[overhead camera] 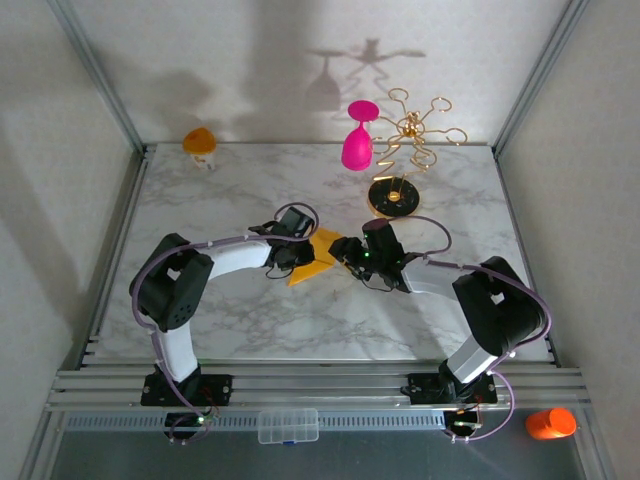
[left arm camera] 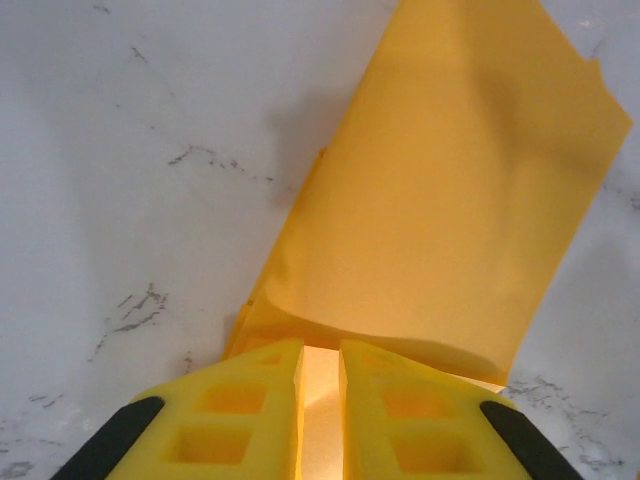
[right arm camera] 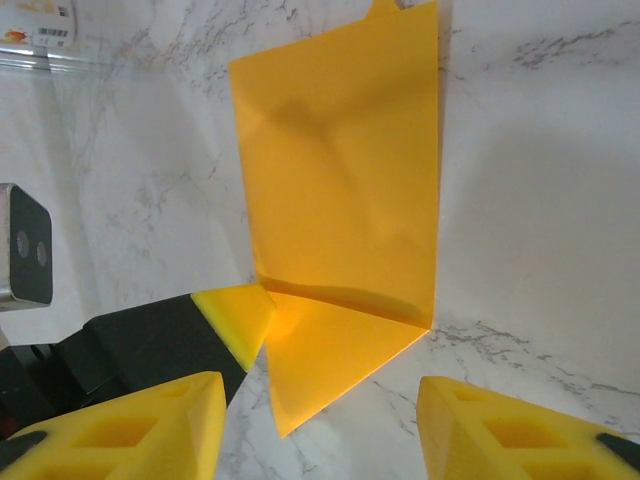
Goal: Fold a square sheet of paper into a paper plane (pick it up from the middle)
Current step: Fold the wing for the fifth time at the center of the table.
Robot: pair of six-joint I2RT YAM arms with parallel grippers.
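Sheet (right arm camera: 340, 190) yellow-orange, creased, w/ one flap raised.

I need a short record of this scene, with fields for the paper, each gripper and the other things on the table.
paper: yellow-orange, partly folded, one flap raised off the marble table, between the grippers
left gripper: nearly shut, seemingly pinching the paper's edge
right gripper: open, over the paper's near corner, holding nothing
far edge: pink goblet beside a gold rack; orange-topped cup in the left corner
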